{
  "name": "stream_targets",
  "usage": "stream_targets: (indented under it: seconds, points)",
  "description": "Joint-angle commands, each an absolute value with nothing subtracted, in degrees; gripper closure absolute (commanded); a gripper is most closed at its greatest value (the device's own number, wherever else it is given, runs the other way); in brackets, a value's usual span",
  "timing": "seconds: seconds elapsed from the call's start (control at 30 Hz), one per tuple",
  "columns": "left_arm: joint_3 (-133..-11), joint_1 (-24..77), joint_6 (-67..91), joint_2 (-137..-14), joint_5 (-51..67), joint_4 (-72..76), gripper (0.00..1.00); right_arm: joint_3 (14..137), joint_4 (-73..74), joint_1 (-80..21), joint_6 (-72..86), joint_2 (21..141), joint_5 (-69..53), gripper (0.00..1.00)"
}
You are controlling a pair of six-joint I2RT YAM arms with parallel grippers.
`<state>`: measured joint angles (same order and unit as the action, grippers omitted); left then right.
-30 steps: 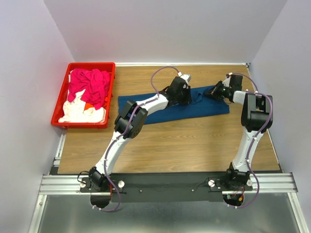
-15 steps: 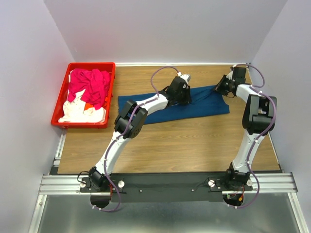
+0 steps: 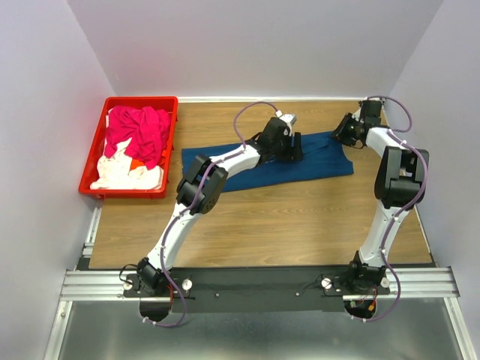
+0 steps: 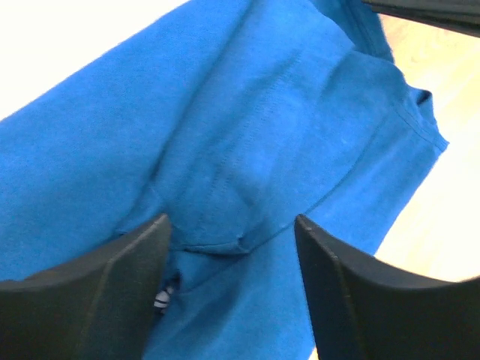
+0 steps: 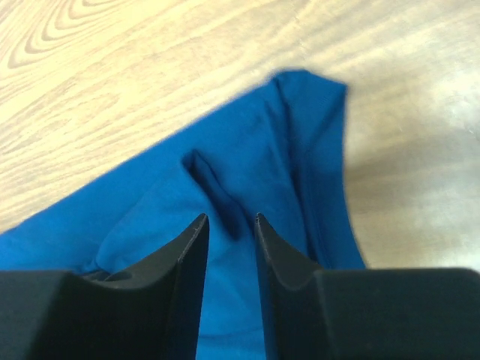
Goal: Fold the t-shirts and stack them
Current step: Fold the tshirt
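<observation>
Navy t-shirt (image 3: 322,161) lies spread on worktop (image 3: 300,225), far side. L tool (image 4: 232,225) wide open over shirt's middle. R tool (image 5: 231,217) nearly closed at right-end fold; can't tell if pinching cloth.

Wooden worktop (image 3: 262,217) carries navy shirt (image 3: 322,161), spread flat mid-rear; red crate (image 3: 124,193) at left edge.

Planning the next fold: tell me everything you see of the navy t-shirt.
The navy t-shirt lies stretched out across the wooden table, soft knit cloth, wrinkled, stitched seams showing. The left gripper is open over its middle; the right gripper, fingers narrow, sits at a raised ridge near its right end, grip unclear.
</observation>
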<state>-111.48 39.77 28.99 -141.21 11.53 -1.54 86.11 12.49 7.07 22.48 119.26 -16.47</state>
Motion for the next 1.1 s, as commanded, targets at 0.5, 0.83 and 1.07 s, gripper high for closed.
stream_targets:
  seconds: [0.5,0.83,1.07]
  points:
    - [-96.09,30.26,20.21,-113.66,-5.63,-21.27,0.21,59.77,2.47,6.77,39.02,100.72,-23.9,0.54]
    - [-82.18,23.2,19.95,-113.11,-3.61,-22.67,0.29,58.97,-2.64,6.68,42.01,107.66,-24.78,0.54]
    - [-77.27,21.8,20.56,-115.49,-0.46,-24.61,0.35,63.97,-3.08,6.68,43.94,114.34,-22.59,0.54]
